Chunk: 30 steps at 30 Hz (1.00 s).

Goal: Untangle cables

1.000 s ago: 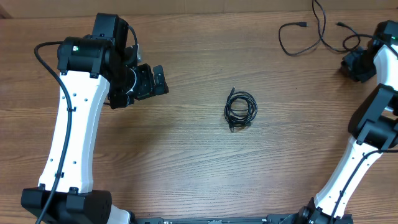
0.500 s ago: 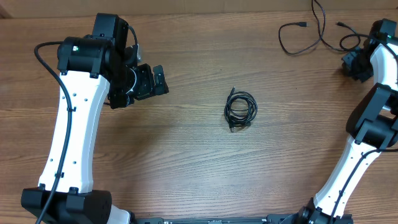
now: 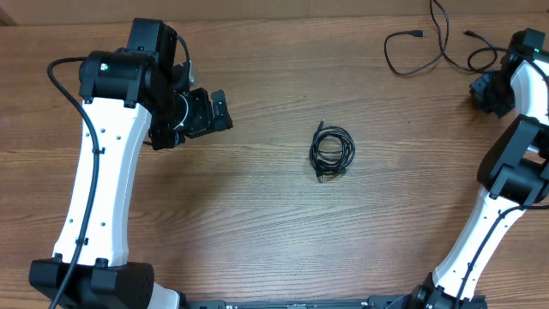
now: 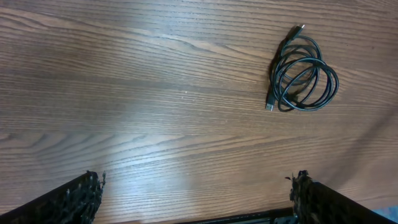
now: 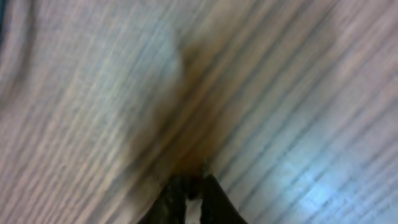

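Observation:
A small coil of thin black cable [image 3: 331, 153] lies at the table's middle, and it sits at the upper right as the same coil [image 4: 301, 78] in the left wrist view. Loose wavy cable strands [image 3: 418, 50] spread over the far right corner. My left gripper [image 3: 225, 112] hovers left of the coil, wide open [image 4: 196, 196] and empty. My right gripper [image 3: 485, 88] sits beside the loose strands' near end. In the blurred right wrist view its fingertips [image 5: 191, 185] stand together over bare wood. No cable shows between them.
The wooden table [image 3: 257, 215] fills the view. Both white arms rise from the near edge, the left arm [image 3: 94, 172] and the right arm [image 3: 497, 206], each with a thick black cord of its own.
My right gripper has closed its fingers and shifted slightly toward the near edge. The left arm and the coil have not moved.

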Motion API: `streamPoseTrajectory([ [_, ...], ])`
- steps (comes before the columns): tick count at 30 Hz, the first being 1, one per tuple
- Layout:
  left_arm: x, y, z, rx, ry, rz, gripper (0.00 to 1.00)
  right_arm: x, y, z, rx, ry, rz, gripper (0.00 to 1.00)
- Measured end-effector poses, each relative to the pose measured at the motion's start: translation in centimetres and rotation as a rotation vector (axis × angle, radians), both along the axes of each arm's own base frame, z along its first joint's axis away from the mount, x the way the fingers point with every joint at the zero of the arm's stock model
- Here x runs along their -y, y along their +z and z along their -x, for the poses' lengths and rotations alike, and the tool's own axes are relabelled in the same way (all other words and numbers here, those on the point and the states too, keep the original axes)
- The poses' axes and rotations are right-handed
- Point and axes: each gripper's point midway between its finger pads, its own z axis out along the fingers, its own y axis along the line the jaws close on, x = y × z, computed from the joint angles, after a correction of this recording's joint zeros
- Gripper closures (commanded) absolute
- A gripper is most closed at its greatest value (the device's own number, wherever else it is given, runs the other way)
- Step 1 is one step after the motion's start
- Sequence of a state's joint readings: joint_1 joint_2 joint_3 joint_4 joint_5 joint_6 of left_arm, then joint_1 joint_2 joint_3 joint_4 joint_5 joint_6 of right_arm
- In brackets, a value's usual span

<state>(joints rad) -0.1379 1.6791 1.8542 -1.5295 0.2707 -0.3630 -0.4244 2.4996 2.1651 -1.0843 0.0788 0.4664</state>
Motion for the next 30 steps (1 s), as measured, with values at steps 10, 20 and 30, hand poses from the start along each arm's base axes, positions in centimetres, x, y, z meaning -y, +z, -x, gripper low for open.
streamPoseTrajectory([
  [10, 0.0, 0.0, 0.0, 0.000, 0.000, 0.000, 0.00, 1.9, 0.4, 6.3, -0.217, -0.142, 0.050, 0.96],
  [20, 0.0, 0.0, 0.0, 0.000, 0.000, 0.000, 0.00, 8.7, 19.4, 16.8, 0.029, -0.823, 0.288, 0.00],
  [30, 0.0, 0.0, 0.0, 0.000, 0.000, 0.000, 0.01, -0.9, 27.5, 7.3, 0.462, -0.288, -0.074, 0.00],
])
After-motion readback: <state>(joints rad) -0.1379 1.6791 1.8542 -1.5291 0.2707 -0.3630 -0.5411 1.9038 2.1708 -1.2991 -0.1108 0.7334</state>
